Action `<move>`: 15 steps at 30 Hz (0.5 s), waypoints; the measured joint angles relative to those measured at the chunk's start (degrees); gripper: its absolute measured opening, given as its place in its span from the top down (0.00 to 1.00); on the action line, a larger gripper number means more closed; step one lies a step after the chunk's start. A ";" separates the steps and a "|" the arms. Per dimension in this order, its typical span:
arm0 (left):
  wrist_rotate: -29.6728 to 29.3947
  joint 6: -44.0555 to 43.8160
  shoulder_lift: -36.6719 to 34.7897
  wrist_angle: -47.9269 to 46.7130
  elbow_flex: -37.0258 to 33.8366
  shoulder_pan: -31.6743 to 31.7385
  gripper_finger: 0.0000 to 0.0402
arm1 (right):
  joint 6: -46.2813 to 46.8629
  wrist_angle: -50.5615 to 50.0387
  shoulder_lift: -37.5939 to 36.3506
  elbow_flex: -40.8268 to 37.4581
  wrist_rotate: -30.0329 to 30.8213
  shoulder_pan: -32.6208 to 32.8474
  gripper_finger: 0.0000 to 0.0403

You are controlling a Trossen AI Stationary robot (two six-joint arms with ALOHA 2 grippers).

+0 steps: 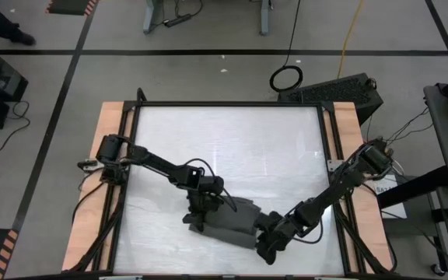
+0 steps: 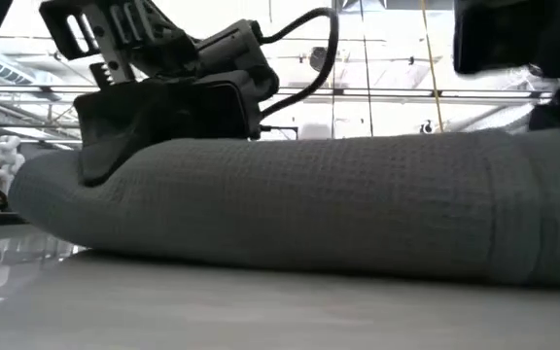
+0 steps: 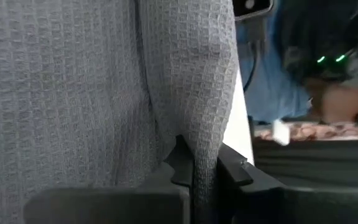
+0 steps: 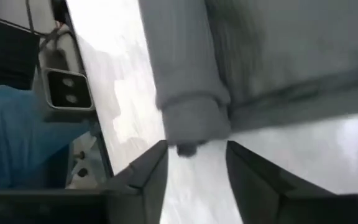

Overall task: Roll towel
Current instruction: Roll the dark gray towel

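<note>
The dark grey towel (image 1: 236, 224) lies as a thick roll on the white table (image 1: 232, 148), near its front edge; the low view shows the roll (image 2: 338, 204) resting lengthwise on the tabletop. My left gripper (image 1: 198, 216) sits on the roll's left end (image 2: 56, 190) and is shut on the cloth. My right gripper (image 4: 194, 163) is open at the roll's right end (image 4: 194, 121), a finger on either side of it with a gap to each. My left gripper pinches a raised fold of the towel (image 3: 205, 134) between its two fingers (image 3: 180, 163), near the roll's left end. It comes from above, slanting down onto the roll's top (image 2: 144, 146). The roll stays on the table; how many layers the fold has I cannot tell.
Wooden side rails (image 1: 111, 124) and a dark frame border the tabletop. Bare white surface stretches from the roll toward the far edge. A person in blue (image 4: 23, 137) stands beyond the table's edge.
</note>
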 joint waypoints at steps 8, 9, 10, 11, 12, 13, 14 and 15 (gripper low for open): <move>0.71 -4.51 2.51 5.59 0.21 0.56 0.94 | -21.34 -1.34 -5.76 0.57 9.47 4.94 0.57; 0.75 -5.24 2.54 6.39 0.21 0.91 0.94 | -25.71 -0.95 -5.75 1.00 10.35 5.81 0.57; 0.73 -6.24 2.58 7.25 0.23 1.35 0.94 | -29.36 -0.70 -5.66 1.11 11.17 6.61 0.58; 0.71 -6.93 2.58 7.95 0.23 1.79 0.94 | -32.00 -1.08 -5.50 1.09 12.35 7.53 0.58; 0.46 -7.44 2.60 8.27 0.23 2.27 0.94 | -33.91 -0.98 -5.06 1.05 13.52 8.11 0.58; 0.07 -7.65 2.60 8.39 0.27 2.71 0.94 | -35.12 -0.78 -4.54 1.05 13.94 8.35 0.58; -0.11 -7.79 2.62 8.44 0.23 3.14 0.94 | -35.93 -0.90 -4.00 1.05 14.24 8.71 0.58; -0.24 -7.82 2.62 8.34 0.23 3.48 0.94 | -36.68 -1.13 -3.58 1.04 15.05 9.06 0.57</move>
